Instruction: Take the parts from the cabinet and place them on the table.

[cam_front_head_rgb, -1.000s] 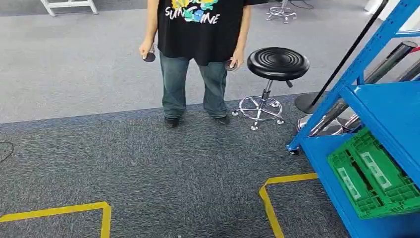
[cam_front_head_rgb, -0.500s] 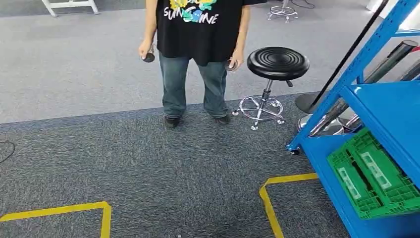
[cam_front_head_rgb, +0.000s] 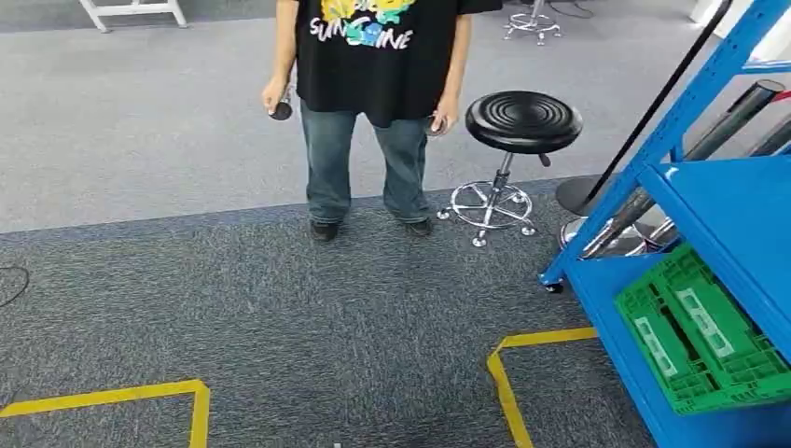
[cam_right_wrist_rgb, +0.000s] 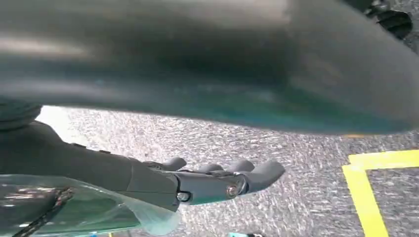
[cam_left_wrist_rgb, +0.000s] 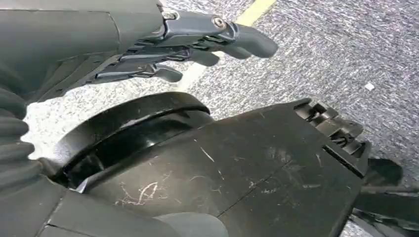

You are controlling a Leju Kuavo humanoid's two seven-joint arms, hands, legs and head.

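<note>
I'm seeing my left hand (cam_left_wrist_rgb: pixel 197 42) hanging over the carpet (cam_front_head_rgb: pixel 280 317), fingers stretched out and holding nothing. My right hand (cam_right_wrist_rgb: pixel 212 182) is also hanging with fingers extended, gripping nothing. The blue cabinet (cam_front_head_rgb: pixel 728 205) is standing at the right, a green crate (cam_front_head_rgb: pixel 700 336) lying on its lower shelf. A person (cam_front_head_rgb: pixel 373 93) is standing ahead beside a stool (cam_front_head_rgb: pixel 522 121).

Count: one person (cam_front_head_rgb: pixel 373 103); one black stool (cam_front_head_rgb: pixel 522 121); one blue rack (cam_front_head_rgb: pixel 718 215); one green crate (cam_front_head_rgb: pixel 700 331); two yellow tape corners (cam_front_head_rgb: pixel 508 373); possibly three dark poles (cam_front_head_rgb: pixel 718 131), partly hidden.
</note>
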